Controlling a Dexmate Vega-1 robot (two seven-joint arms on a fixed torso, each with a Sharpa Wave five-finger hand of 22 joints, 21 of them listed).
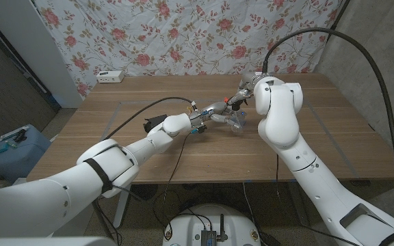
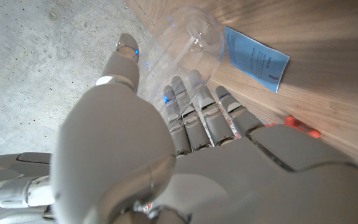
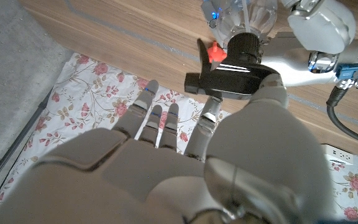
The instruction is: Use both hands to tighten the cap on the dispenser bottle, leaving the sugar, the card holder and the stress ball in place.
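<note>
Floral cloth backs the desk point(image 1: 101, 130); left robot hand point(image 1: 207, 117) grips the clear dispenser bottle point(image 1: 237, 121) at center, right robot hand point(image 3: 185, 140) pinching its black cap point(image 3: 232, 71).

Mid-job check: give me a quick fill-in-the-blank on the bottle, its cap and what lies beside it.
1. The dispenser bottle has a ___ plastic body.
2. Its cap is coloured ___.
3. The sugar packet lying on the table beside the bottle is coloured ___.
4. The hand with its fingers around the bottle's body is the robot's ___.

Missing words: clear; black; blue; left
</note>
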